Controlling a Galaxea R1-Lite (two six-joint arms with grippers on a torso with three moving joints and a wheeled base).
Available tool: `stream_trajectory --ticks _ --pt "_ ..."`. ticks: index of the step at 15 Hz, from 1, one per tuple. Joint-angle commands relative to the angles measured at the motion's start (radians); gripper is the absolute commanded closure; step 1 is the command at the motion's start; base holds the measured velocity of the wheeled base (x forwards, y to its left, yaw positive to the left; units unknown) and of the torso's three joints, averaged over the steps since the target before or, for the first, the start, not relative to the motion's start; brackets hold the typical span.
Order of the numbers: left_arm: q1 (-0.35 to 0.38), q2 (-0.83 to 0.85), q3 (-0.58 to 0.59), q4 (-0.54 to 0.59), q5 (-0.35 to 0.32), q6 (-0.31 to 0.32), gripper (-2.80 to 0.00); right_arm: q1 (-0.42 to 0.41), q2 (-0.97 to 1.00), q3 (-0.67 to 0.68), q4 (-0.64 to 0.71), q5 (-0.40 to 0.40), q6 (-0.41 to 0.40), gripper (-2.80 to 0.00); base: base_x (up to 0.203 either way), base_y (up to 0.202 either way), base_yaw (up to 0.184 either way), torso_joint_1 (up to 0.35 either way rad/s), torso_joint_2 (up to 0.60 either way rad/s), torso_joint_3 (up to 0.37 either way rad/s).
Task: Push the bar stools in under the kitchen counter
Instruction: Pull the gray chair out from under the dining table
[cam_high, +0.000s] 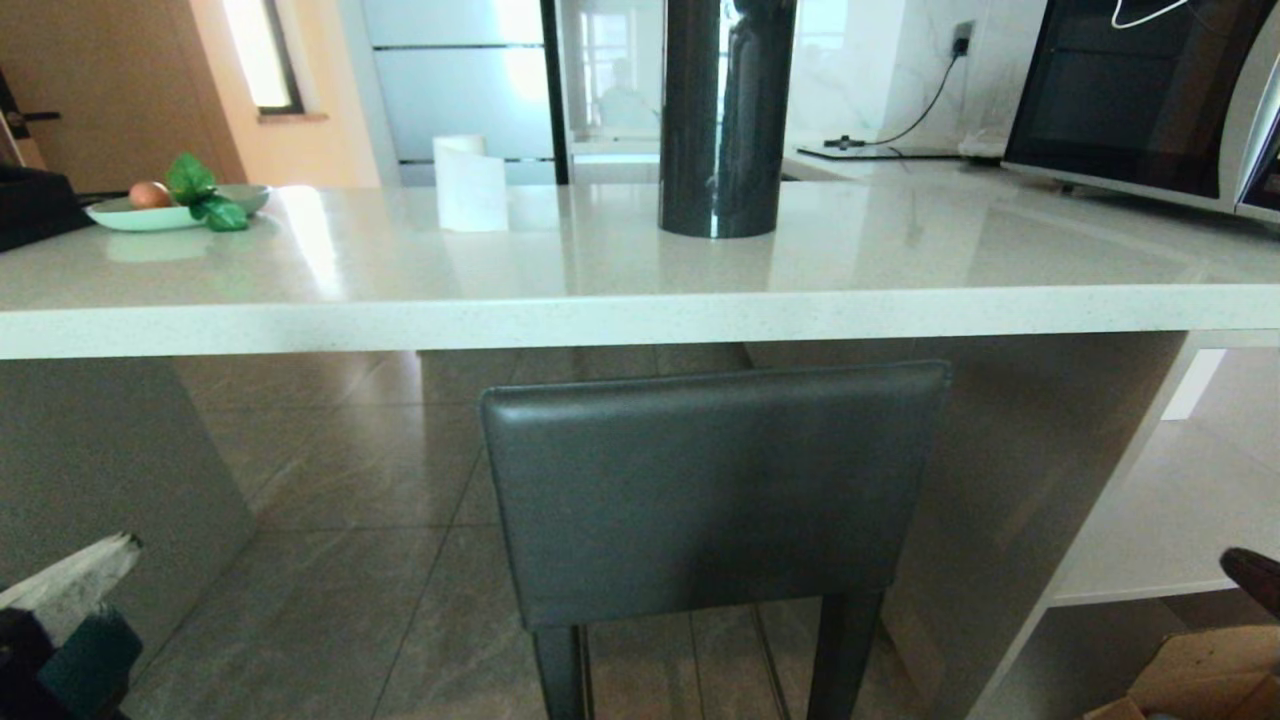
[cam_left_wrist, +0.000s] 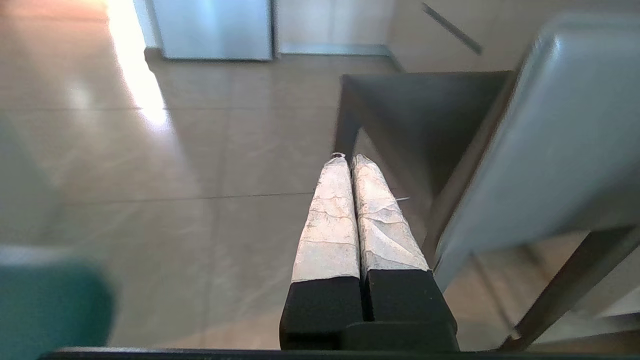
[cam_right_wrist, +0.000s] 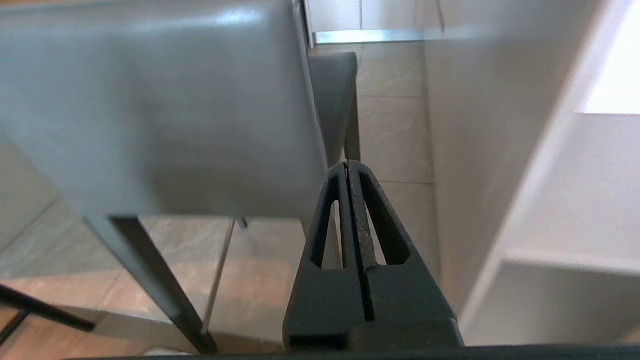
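dark grey stool (cam_high: 710, 490) stands upright, backrest just below the white counter (cam_high: 640, 320) edge.

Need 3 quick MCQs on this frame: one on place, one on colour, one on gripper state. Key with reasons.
1. The dark grey stool stands:
A) in front of the counter edge
B) on the counter
C) tipped over

2. The plate holds leaves coloured:
A) red
B) green
C) blue

3. The left gripper is:
A) wide open
B) holding a cup
C) shut, empty

Key: 1 A, its back sits below the kitchen counter edge; 2 B, green leaves beside an egg; 3 C, fingers pressed together, nothing between.
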Motion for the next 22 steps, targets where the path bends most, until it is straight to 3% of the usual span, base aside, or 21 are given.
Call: stream_trajectory --ticks 1,4,7,10,16,20,22 --pt "-0.061 0.279 -0.009 -0.141 -0.001 -0.038 0.00 0.002 0.285 -0.010 -0.166 0.012 0.004 0.00 0.000 0.000 0.000 0.000 0.00 0.000" --pt "-0.108 0.395 -0.029 -0.194 0.004 -0.101 0.00 0.002 0.495 -0.009 -0.376 0.021 0.009 0.00 0.000 0.000 0.000 0.000 0.00 0.000" --pt "-0.141 0.478 -0.029 -0.260 0.011 -0.106 0.00 0.003 0.640 -0.013 -0.544 0.060 0.009 0.00 0.000 0.000 0.000 0.000 0.00 0.000" --pt "-0.247 0.616 -0.011 -0.405 0.117 -0.120 0.00 0.004 0.769 0.001 -0.656 0.084 0.010 0.00 0.000 0.000 0.000 0.000 0.00 0.000" --pt "-0.397 0.917 0.016 -0.834 0.309 -0.142 0.00 0.011 1.093 0.058 -1.087 0.078 0.032 0.00 0.000 0.000 0.000 0.000 0.00 0.000" --pt "-0.439 0.973 0.066 -0.894 0.329 -0.163 0.00 0.014 1.113 0.080 -1.112 0.098 0.091 0.00 0.000 0.000 0.000 0.000 0.00 0.000" --pt "-0.439 0.906 0.091 -0.893 0.309 -0.193 0.00 -0.019 1.093 0.090 -1.112 0.147 0.099 0.00 0.000 0.000 0.000 0.000 0.00 0.000"
